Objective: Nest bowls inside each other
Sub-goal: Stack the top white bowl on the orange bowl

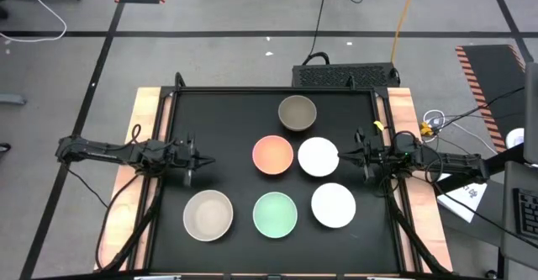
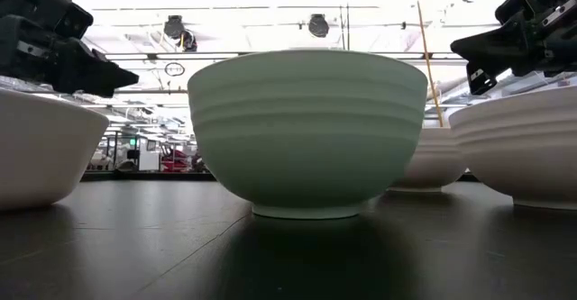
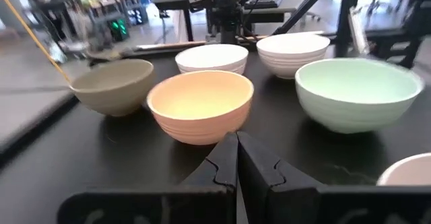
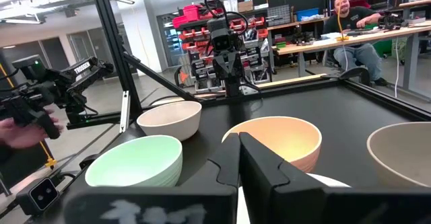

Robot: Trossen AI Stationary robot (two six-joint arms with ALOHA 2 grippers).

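The left gripper (image 1: 202, 160) hovers low over the black table (image 1: 227, 120) with its fingers pressed together and nothing between them. The right gripper (image 1: 343, 155) faces it from the far side, fingers likewise together and empty.

No nesting shows yet: all six bowls sit apart, each on its own patch of table. Between the two grippers stand the salmon-orange bowl (image 1: 272, 155), nearer the left gripper, and a white bowl (image 1: 319, 156) just in front of the right gripper's tips. The dark grey-brown bowl (image 1: 297, 113) lies beyond that pair, closer to the right gripper than to the left. The beige-grey bowl (image 1: 208, 214) sits near the left gripper, to its side toward the table's front edge; the mint green bowl (image 1: 275, 213) is beside it, and the second white bowl (image 1: 333, 204) lies near the right gripper on that same front side.

By my reading the whole job remains: five bowls still to be lifted and stacked into a sixth.
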